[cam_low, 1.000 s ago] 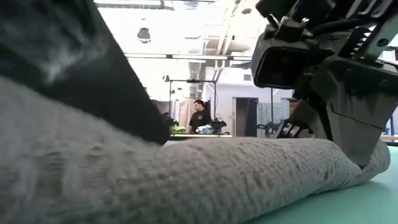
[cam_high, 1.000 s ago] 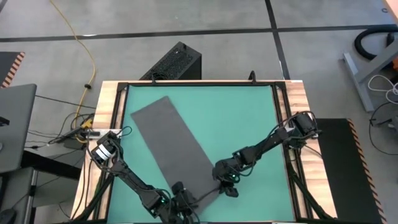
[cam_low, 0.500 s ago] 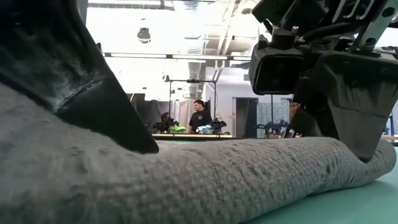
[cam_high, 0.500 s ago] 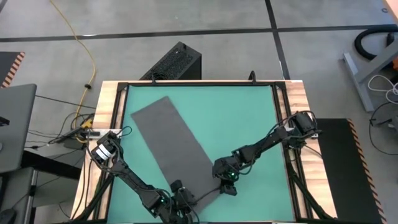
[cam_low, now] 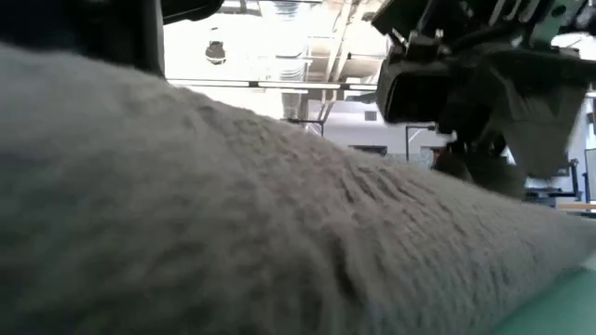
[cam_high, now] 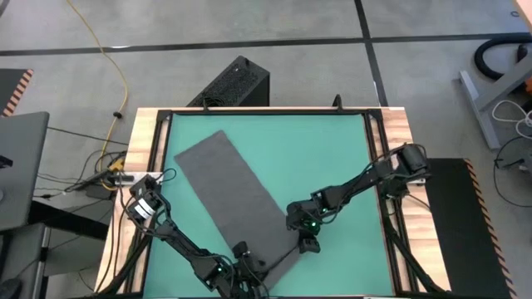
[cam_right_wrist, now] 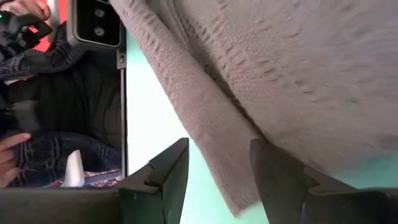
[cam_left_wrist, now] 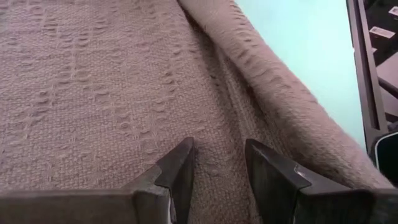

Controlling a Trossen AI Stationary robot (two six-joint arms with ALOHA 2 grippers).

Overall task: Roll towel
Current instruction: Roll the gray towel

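Note:
The dark grey towel (cam_high: 233, 187) lies flat and slantwise on the green mat (cam_high: 332, 158). It runs from the far left toward the near middle. Its near end (cam_left_wrist: 273, 81) is turned over into a low ridge, which fills the low view (cam_low: 233, 214). My left gripper (cam_high: 246, 259) is at that near end, open, its fingers (cam_left_wrist: 217, 149) low over the flat cloth beside the ridge. My right gripper (cam_high: 306, 242) is at the ridge's right end, open. Its fingers (cam_right_wrist: 217, 146) stand above the mat, one to each side of the turned-over edge (cam_right_wrist: 193, 93). My left gripper slants down from the near side, its open fingertips (cam_left_wrist: 183, 155) very low over the towel's flat part beside the turned-over ridge. Whether they touch the cloth I cannot tell. My right gripper touches nothing.
Bare mat lies to the towel's right and far side. A black frame borders the mat on the wooden table. A black box (cam_high: 237, 83) stands beyond the far edge. In the right wrist view a camera unit (cam_right_wrist: 96, 22) and a person's hand (cam_right_wrist: 12, 140) show past the near edge.
My right gripper has lifted off the right end of the towel's ridge and drawn slightly back toward the far right. My left gripper has sunk toward the cloth. The turned-over near end has slumped toward the near edge and now looms larger in the low view.

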